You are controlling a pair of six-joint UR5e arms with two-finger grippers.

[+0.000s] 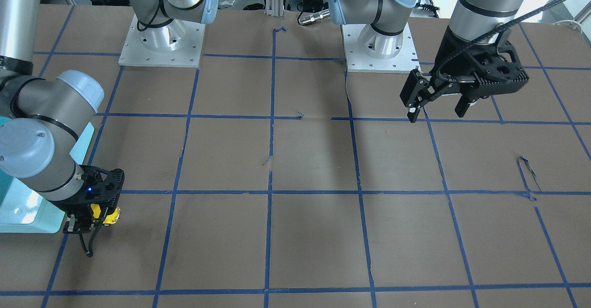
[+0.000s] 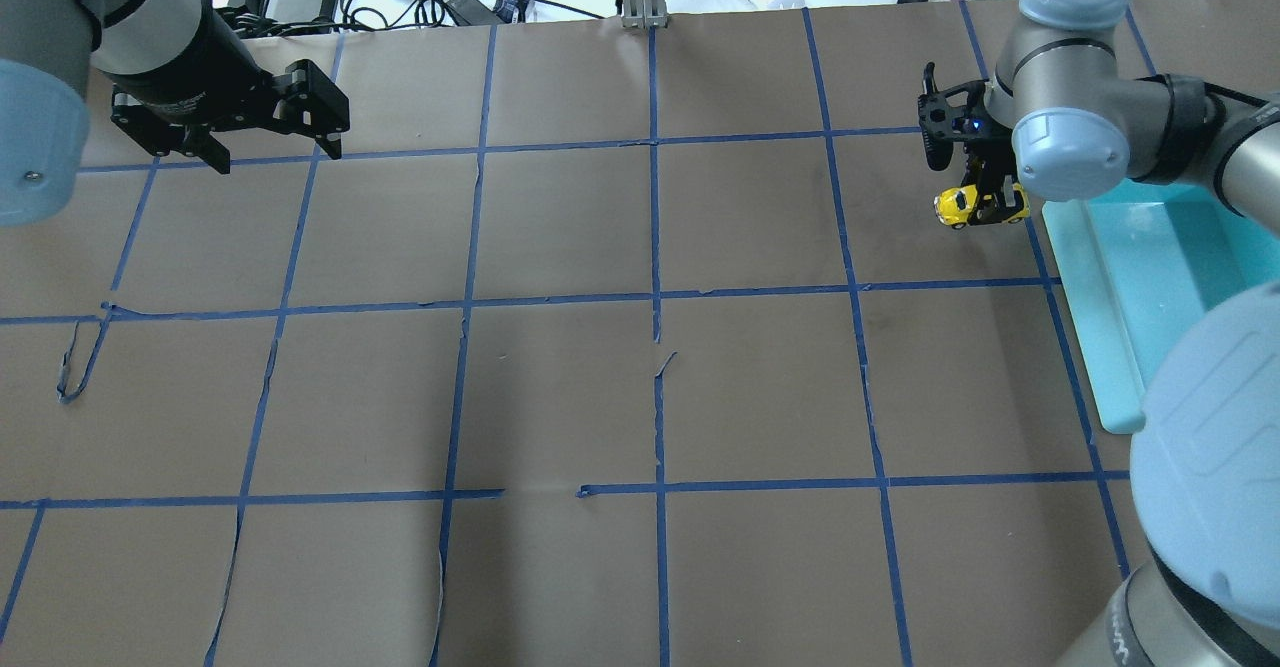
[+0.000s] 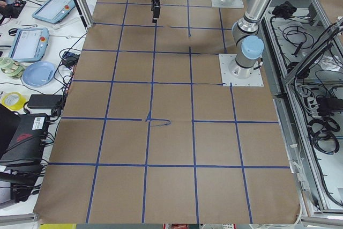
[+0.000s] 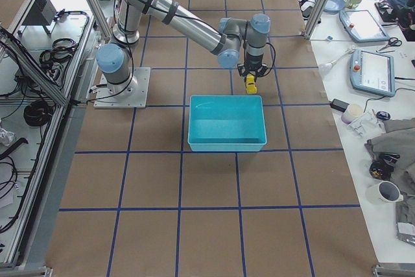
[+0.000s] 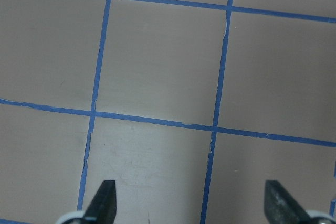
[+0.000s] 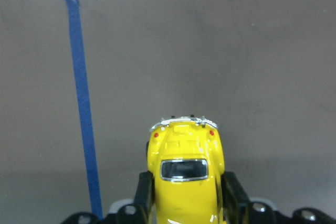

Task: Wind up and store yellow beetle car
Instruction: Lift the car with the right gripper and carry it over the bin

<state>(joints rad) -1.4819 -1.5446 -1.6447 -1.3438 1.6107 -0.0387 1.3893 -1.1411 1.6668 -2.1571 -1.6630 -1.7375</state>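
While the right end effector (image 6: 187, 184) is closed on the sides of the car (image 2: 975, 205), the car is low over the worktop (image 2: 560, 397), just beside the bin (image 4: 227, 144) at the right edge. I cannot tell if it touches down. I think this is the carry to the bin. Next, put it in the bin. The left end effector (image 2: 272, 152) hangs open and empty over the left half

I view a table (image 2: 560, 227) under brown paper, gridded with blue tape (image 2: 654, 247). In my left side view, a white bench (image 3: 56, 36) along it carries 2 tablets (image 3: 28, 44), 1 blue plate (image 3: 38, 72) and cables (image 3: 69, 57).
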